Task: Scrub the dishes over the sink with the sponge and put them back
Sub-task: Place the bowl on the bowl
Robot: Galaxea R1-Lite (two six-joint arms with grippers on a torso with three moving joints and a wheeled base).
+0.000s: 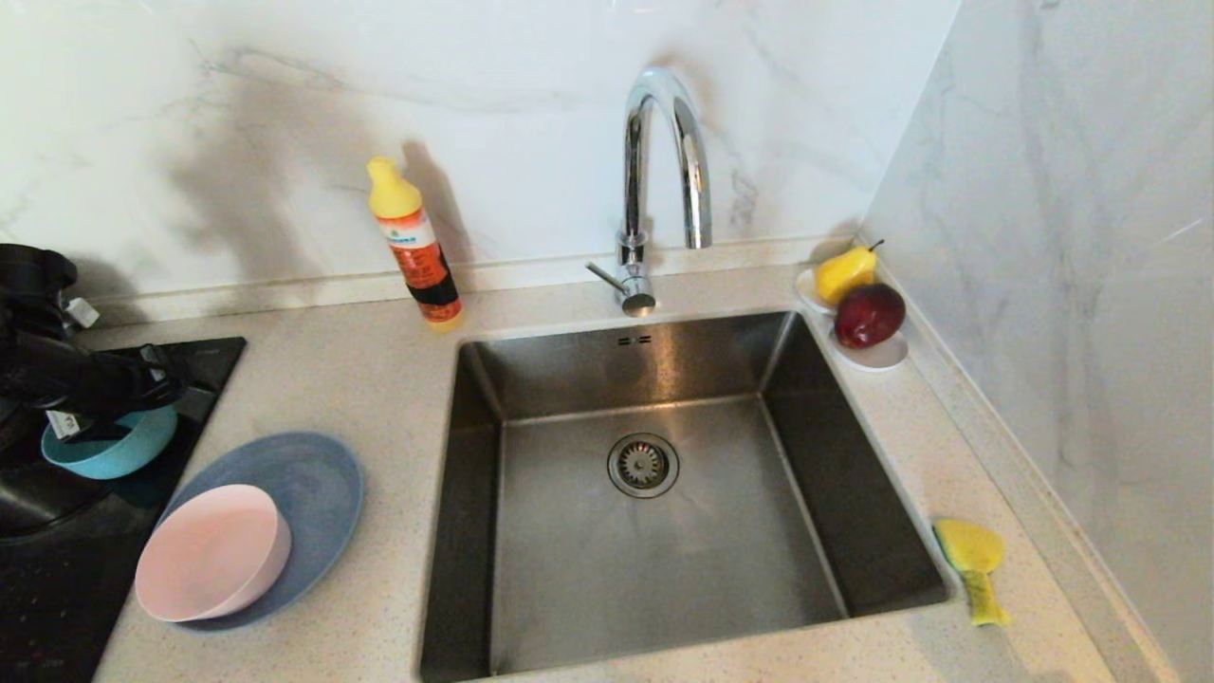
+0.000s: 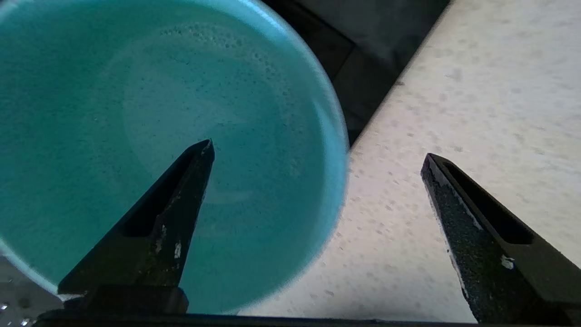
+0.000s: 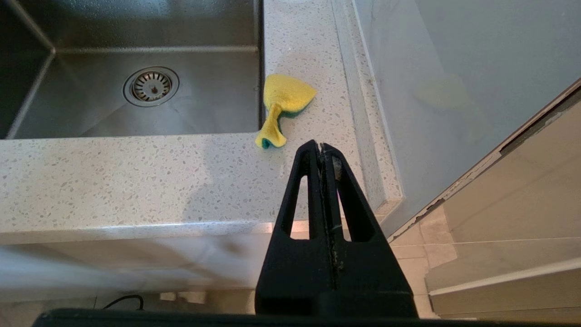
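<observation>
A pale speckled bench (image 1: 379, 379) backed by marble-look wall panels is seen, with the sink (image 1: 664, 569) set into it under a curved chrome tap (image 1: 664, 161). An orange detergent bottle (image 1: 414, 249) is stood by the wall, and a pear and a dark red fruit are kept on a small white saucer (image 1: 877, 356) in the far right corner.

The left hand (image 2: 317, 154) is held at the teal bowl (image 1: 114, 451), which is placed at the bench's left end, partly over a black hob (image 1: 57, 569). Its fingers are spread wide and nothing is gripped; one finger is seen over the bowl's inside, the other outside over the bench, so the rim is straddled. The pink bowl (image 1: 213, 550) is rested on the slate-blue plate (image 1: 313, 484) just beside it. The sponge (image 1: 972, 564) is left on the bench right of the sink, well apart from the dishes. The right hand (image 3: 323, 147) is parked above the bench edge, its fingers pressed together and empty.

The bowl is judged light, stiff and smooth, likely slippery, so a rim pinch is best taken squarely. The plate is probably awkward to lift flat. The sponge is soft and can be squeezed at its narrowed middle.
</observation>
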